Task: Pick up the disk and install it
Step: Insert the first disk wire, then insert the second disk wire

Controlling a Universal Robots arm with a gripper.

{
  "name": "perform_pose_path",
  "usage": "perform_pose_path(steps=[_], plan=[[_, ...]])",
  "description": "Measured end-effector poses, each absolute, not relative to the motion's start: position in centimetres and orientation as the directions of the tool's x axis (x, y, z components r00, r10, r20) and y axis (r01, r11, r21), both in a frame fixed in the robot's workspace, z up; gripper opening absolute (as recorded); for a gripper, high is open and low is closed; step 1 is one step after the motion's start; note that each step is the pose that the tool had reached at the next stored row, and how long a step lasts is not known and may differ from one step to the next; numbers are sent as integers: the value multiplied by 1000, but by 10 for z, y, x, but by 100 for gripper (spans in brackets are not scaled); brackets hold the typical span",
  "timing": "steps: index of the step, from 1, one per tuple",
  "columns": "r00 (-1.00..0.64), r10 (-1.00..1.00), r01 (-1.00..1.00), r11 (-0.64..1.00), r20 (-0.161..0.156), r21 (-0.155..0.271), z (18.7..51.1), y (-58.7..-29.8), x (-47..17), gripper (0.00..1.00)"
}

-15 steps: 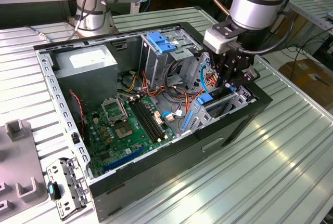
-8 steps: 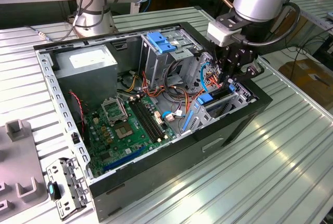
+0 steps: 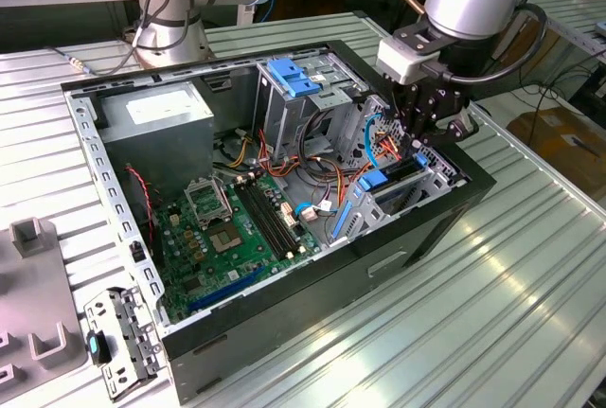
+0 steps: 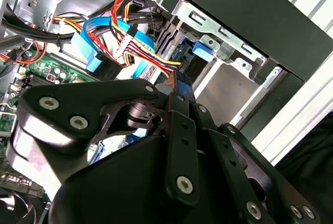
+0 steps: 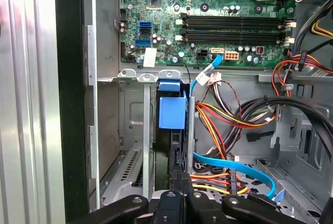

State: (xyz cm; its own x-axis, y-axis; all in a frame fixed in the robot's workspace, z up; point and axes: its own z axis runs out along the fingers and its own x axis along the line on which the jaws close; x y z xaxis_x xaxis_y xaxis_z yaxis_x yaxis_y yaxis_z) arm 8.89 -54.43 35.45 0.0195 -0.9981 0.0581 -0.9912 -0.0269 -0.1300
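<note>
Here the open computer case [image 3: 284,266] lies on the ribbed metal counter [image 3: 530,294], with its green motherboard [image 3: 237,228] facing up. The pincer [image 3: 419,133] hangs over the drive bay [image 3: 417,190] in the corner of the case toward the exterior view's right. The disk [image 3: 390,181] stands on its edge inside this bay, and its blue carrier frame shows at the top, just under the pincer.

In the first wrist view the disk [image 5: 171,130] sits in a narrow slot between the metal walls of the bay [image 5: 135,130], with its blue tab at the end nearest the motherboard [image 5: 208,16]. The black fingers [image 5: 179,193] of the pincer [image 5: 179,198] are drawn together just above the upper edge of the disk, so the pincer is closed. In the second wrist view the pincer [image 4: 179,99] reaches down toward the blue edge of the disk [image 4: 183,86].

A bundle of red, yellow and orange wires [image 5: 223,120] and flat blue cables [image 5: 234,167] lies just beside the bay. A tall metal cage with a blue latch [image 3: 289,77] stands near the middle of the case, and a grey power supply [image 3: 156,115] fills the far corner.
</note>
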Motion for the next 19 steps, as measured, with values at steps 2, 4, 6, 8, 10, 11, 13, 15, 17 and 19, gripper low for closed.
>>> perform_pose_path(steps=[2,4,6,8,10,11,13,15,17,19], plan=[[20,-998,-991,-27,58,-130,355,-544,89,11],[20,-998,-991,-27,58,-130,355,-544,89,11],[19,-998,-991,-27,58,-130,355,-544,89,11],[20,-998,-991,-27,58,-130,355,-544,89,11],[19,-998,-991,-27,58,-130,355,-544,88,11],[19,-998,-991,-27,58,-130,355,-544,87,11],[19,-998,-991,-27,57,-130,355,-544,85,11],[20,-998,-991,-27,57,-130,355,-544,81,11],[20,-998,-991,-27,56,-130,355,-544,74,11],[20,-998,-991,-27,56,-130,355,-544,73,11]])
